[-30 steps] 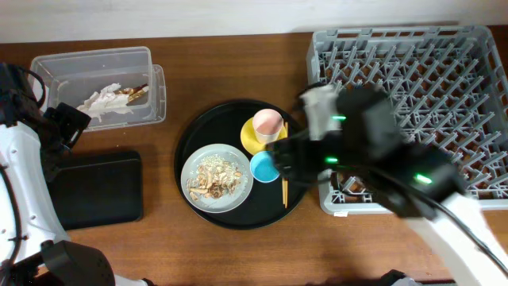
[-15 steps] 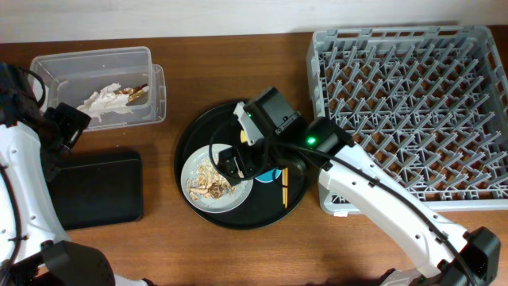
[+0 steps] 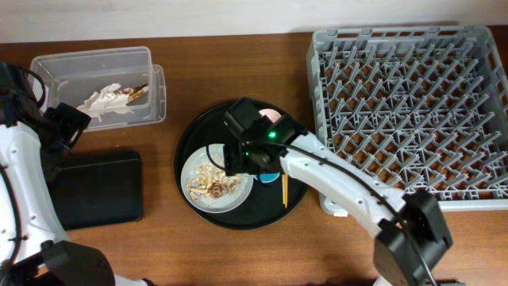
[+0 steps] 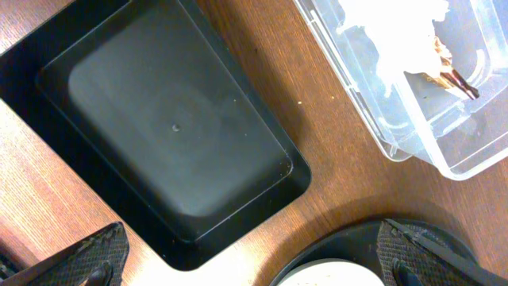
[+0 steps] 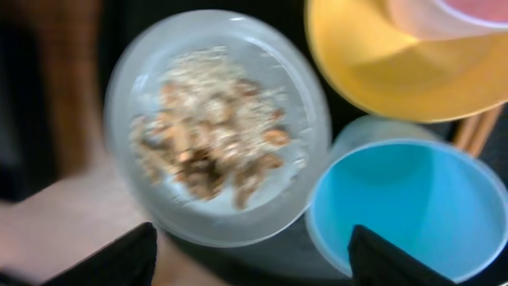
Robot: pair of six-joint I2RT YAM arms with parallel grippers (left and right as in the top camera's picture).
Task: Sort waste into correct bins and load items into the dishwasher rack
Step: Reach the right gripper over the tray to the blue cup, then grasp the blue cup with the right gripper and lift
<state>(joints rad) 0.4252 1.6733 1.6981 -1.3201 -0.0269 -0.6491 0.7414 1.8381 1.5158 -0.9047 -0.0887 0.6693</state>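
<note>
Right tool [image 5: 254, 258]: released, fingers partly open, grasping nothing. The pale grey plate [image 5: 214, 127] with the food bits [image 5: 210, 147] lies directly below it. The light-blue cup [image 5: 413, 210] sits just beside the plate, near one finger. The yellow bowl [image 5: 397, 71] lies ahead.

Left tool [image 4: 254, 254]: released and empty, above the bench [image 4: 317, 119]. The shallow black tray [image 4: 171, 119] lies ahead of it. The clear tub [image 4: 413, 95] holding the wrapper scraps [image 4: 397, 32] lies ahead and to one side.

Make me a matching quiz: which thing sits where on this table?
Things:
1. wrapper scraps
2. food bits
3. pink cup
4. chopsticks

Places:
A. in the yellow bowl
B. in the clear tub
C. lying straight on the round black tray
D. on the grey plate

Pairs: 1-B, 2-D, 3-A, 4-C
</note>
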